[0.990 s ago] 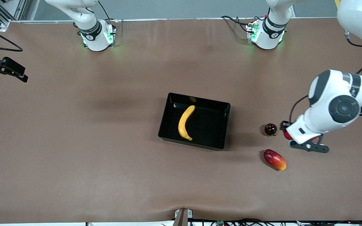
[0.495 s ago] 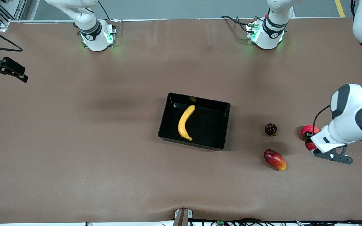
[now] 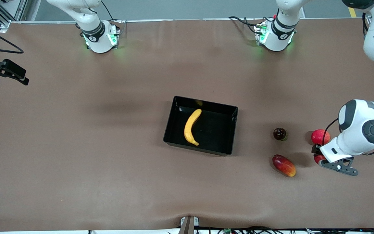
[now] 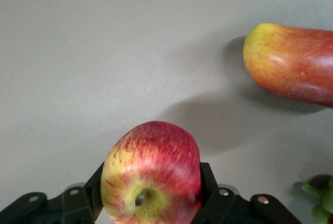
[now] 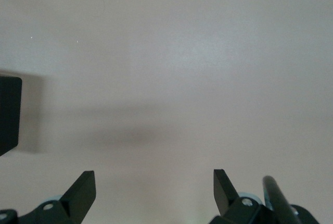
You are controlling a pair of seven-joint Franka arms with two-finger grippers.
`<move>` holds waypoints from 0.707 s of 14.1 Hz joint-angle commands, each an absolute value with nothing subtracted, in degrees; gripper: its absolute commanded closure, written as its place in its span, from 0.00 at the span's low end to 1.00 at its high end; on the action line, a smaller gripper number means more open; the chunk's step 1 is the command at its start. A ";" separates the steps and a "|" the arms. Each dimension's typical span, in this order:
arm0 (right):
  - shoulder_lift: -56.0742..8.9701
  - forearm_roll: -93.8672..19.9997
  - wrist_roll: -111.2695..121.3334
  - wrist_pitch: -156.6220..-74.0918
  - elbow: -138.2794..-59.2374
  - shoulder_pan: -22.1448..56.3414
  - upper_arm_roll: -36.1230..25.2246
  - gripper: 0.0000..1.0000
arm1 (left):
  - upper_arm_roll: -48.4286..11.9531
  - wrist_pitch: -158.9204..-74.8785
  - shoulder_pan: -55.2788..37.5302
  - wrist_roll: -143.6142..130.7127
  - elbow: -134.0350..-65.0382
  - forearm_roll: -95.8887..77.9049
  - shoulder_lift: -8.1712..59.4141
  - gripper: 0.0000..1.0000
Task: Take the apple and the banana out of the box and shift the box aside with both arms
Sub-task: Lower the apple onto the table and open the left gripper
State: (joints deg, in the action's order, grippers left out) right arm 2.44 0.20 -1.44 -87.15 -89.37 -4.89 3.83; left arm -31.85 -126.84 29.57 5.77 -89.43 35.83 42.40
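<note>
The black box [image 3: 232, 130] sits mid-table with the yellow banana [image 3: 192, 127] lying in it. My left gripper [image 3: 317, 158] is shut on the red apple with yellow streaks [image 4: 151, 161]. It holds the apple well above the table, beside the mango and close to the pinkish-red fruit. The apple's red side peeks out under the hand in the front view [image 3: 318, 159]. My right gripper [image 5: 154, 179] is open and empty over bare table, with a corner of the box [image 5: 9, 112] at the edge of its view. In the front view it waits high at the right arm's end [image 3: 21, 79].
An oblong red-orange mango [image 3: 283, 165] lies toward the left arm's end from the box and also shows in the left wrist view [image 4: 294, 62]. A dark red round fruit [image 3: 279, 134] and a pinkish-red round fruit [image 3: 320, 136] lie farther from the camera than the mango.
My left gripper has carried the apple from beside the dark red fruit toward the left arm's end, uncovering the pinkish-red fruit. The right arm has not moved.
</note>
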 commanded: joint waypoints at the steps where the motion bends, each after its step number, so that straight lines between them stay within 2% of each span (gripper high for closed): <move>1: 1.93 -0.79 -1.32 -86.48 -88.33 -5.80 4.31 0.00 | -31.64 -128.14 29.27 6.94 -86.84 36.83 45.25 1.00; 7: 1.93 -0.79 -1.32 -86.48 -88.33 -5.80 4.31 0.00 | -31.55 -128.94 27.96 6.68 -82.02 36.91 50.53 1.00; 10: 1.93 -0.79 -1.32 -86.48 -88.33 -5.80 4.31 0.00 | -29.89 -132.26 26.72 6.77 -79.55 37.00 53.61 1.00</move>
